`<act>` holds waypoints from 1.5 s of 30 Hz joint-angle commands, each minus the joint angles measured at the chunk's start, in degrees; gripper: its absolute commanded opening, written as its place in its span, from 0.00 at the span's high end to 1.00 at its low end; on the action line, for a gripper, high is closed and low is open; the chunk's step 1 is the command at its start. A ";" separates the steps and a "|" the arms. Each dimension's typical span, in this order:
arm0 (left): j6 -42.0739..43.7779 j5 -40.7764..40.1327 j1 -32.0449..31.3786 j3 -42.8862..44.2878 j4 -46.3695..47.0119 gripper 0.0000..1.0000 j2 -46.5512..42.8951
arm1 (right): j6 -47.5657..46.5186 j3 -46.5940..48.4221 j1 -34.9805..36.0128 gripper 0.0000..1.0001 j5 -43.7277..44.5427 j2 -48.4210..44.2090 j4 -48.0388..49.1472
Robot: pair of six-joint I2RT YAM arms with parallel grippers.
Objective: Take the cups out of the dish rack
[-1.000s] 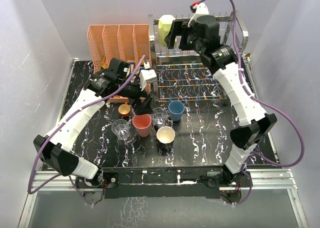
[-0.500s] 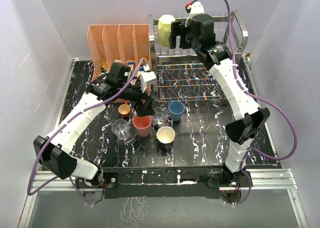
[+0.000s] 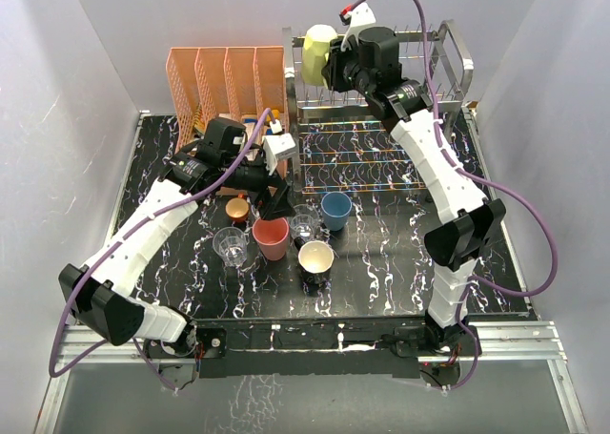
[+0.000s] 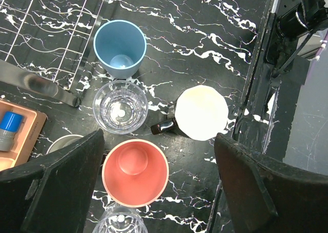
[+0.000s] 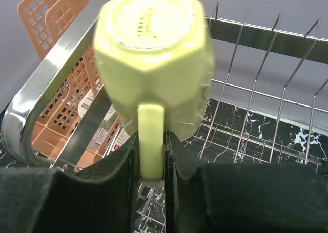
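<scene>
A pale yellow mug sits upside down on the prongs at the left end of the dish rack's upper tier. My right gripper is shut on its handle, a finger pressed on each side. On the table stand a light blue tumbler, a pink tumbler, two clear glasses, a black mug and a small orange cup. My left gripper hangs open above the pink tumbler, holding nothing.
A peach slotted organizer stands left of the rack, close to the mug. Its tray with a small blue-capped bottle lies by my left gripper. The rack's thick steel frame tube runs just left of the mug. The rack's lower wire shelf lies below.
My right gripper moved in towards the yellow mug and shut on its handle. The left arm stayed over the cups, its jaws still wide.
</scene>
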 commanded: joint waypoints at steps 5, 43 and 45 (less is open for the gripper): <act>-0.26 0.29 -0.11 0.65 0.81 0.15 -2.43 | -0.79 0.17 0.31 0.91 0.60 -2.28 4.05; 12.03 -20.39 -0.14 2.48 41.83 0.14 -2.18 | 16.67 -8.23 -4.82 0.92 -4.56 -18.06 17.41; 14.11 -20.36 -0.11 2.30 45.37 0.14 -1.54 | 17.50 -8.35 -4.80 0.92 -5.31 -19.11 17.77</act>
